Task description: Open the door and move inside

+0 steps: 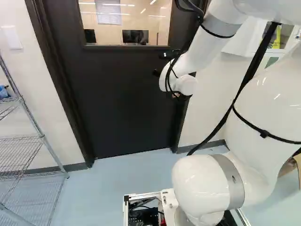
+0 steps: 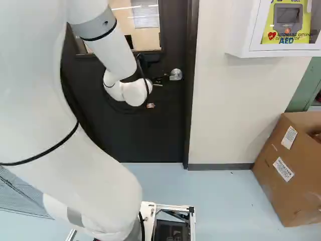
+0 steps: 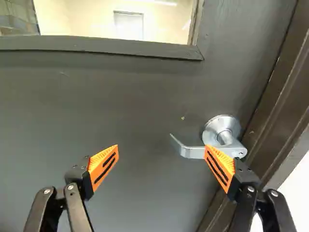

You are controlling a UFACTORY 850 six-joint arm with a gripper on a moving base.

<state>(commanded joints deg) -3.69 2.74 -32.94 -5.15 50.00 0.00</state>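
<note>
Running ahead from the base is a pale blue floor point(image 1: 124, 176), kinda shiny, right up to a dark door point(image 1: 122, 103) at 12 o'clock, sitting closed in its frame point(image 2: 191, 100). The door's window point(image 1: 127, 23) looks onto a lit room with a couple of dark screens in it. Off at about 10 o'clock there's a wire shelf point(image 1: 21, 136), and the wall point(image 2: 225, 100) is off-white with a dark skirting strip. Round at 1 to 2 o'clock you get an AED cabinet point(image 2: 251, 47) up on that wall, plus a cardboard box point(image 2: 286, 170) on the floor under it.

Arm-wise, it's bent pretty hard: the thick lower link rises from the joint at the foot, the elbow end goes out of both base views, and the forearm slopes down and forward so the wrist hangs near the door. The gripper point(image 2: 150, 105) is mostly hidden behind the wrist from back there, but the wrist view shows the jaws spread wide, nothing pinched.

Silver door handle point(image 3: 224, 131) is at roughly 2 o'clock from the gap, by the door's edge, with its lever poking back toward the middle. One orange pad point(image 3: 219, 166) overlaps the lever in the wrist view; can't tell if they're touching.
</note>
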